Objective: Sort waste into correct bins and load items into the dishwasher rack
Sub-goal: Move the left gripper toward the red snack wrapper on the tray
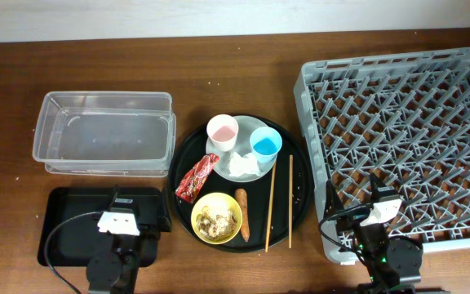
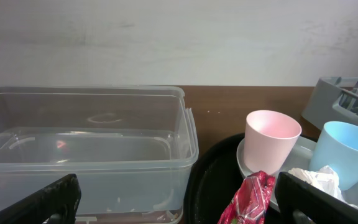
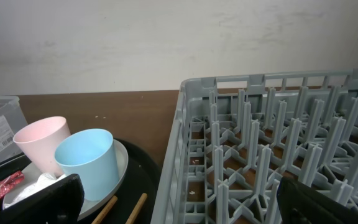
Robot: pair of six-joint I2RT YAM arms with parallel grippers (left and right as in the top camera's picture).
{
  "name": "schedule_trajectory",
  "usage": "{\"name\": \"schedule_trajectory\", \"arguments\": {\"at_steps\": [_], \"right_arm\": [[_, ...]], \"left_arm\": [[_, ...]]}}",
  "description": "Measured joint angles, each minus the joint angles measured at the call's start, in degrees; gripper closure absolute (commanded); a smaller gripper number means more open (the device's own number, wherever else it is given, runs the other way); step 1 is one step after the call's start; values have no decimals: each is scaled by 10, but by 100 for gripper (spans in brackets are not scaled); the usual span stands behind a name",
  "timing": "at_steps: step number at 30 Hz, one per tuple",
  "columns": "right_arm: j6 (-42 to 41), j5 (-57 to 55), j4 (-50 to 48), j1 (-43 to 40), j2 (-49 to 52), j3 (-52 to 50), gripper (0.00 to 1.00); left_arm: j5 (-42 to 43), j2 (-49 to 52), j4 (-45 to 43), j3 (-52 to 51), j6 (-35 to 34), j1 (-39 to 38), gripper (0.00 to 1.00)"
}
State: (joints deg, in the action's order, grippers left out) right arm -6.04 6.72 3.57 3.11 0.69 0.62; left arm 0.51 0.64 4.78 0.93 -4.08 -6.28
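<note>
The red wrapper (image 1: 196, 178), yellow bowl (image 1: 217, 218) with beige scraps, orange stick (image 1: 242, 215), two chopsticks (image 1: 270, 202) and the grey plate (image 1: 244, 137) lie on the round black tray. On the plate stand the pink cup (image 1: 223, 131) and blue cup (image 1: 265, 143), beside the white tissue (image 1: 243, 166). The clear tub (image 1: 104, 135) and black rectangular tray (image 1: 64, 208) are at the left, the rack (image 1: 398, 122) at the right. My left gripper (image 2: 185, 208) is open and empty, raised before the tub (image 2: 79, 143) and wrapper (image 2: 250, 199). My right gripper (image 3: 179, 205) is open and empty at the rack's (image 3: 253, 124) front-left corner.
The round black tray (image 1: 300, 184) sits between tub and rack. The left arm (image 1: 119, 219) hovers over the black rectangular tray's right part; the right arm (image 1: 380, 208) is over the rack's near-left corner. A pale wall stands behind the table.
</note>
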Motion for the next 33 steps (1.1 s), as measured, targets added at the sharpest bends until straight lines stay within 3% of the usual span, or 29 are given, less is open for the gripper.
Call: {"name": "schedule_trajectory", "arguments": {"at_steps": [33], "right_arm": [[0,0,0,0,0,0,2]], "left_arm": [[-12,0,0,0,0,0,1]]}}
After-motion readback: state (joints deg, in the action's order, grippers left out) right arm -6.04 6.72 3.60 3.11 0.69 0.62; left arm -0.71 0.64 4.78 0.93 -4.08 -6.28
